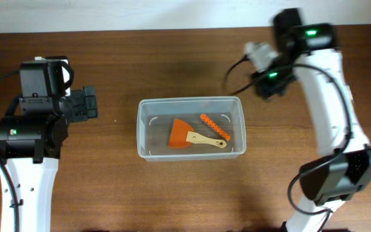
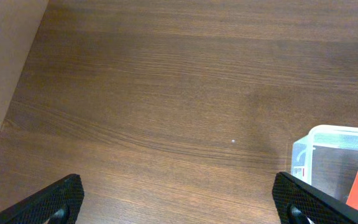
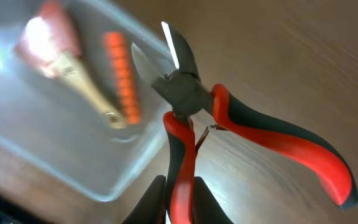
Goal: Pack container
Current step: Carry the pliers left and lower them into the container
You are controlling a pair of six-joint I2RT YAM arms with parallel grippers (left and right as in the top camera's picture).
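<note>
Packing stands partway: the container [image 1: 140,129] at mid-table holds 2 orange tools [image 1: 184,134], the right gripper [image 3: 178,196], clamped on 1 handle of red-and-black cutters [image 3: 229,118], hovers near its corner, and the left gripper [image 2: 182,202] gapes empty.

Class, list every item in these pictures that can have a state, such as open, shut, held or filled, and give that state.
Clear plastic rectangular container: lidless, holding two items.
Orange scraper with wooden handle: lying inside the container.
Orange ridged stick: lying inside, beside the scraper.
Red-and-black cutting pliers: blades apart, held by one handle.
Right gripper: shut on the pliers.
Left gripper: open, empty.
</note>
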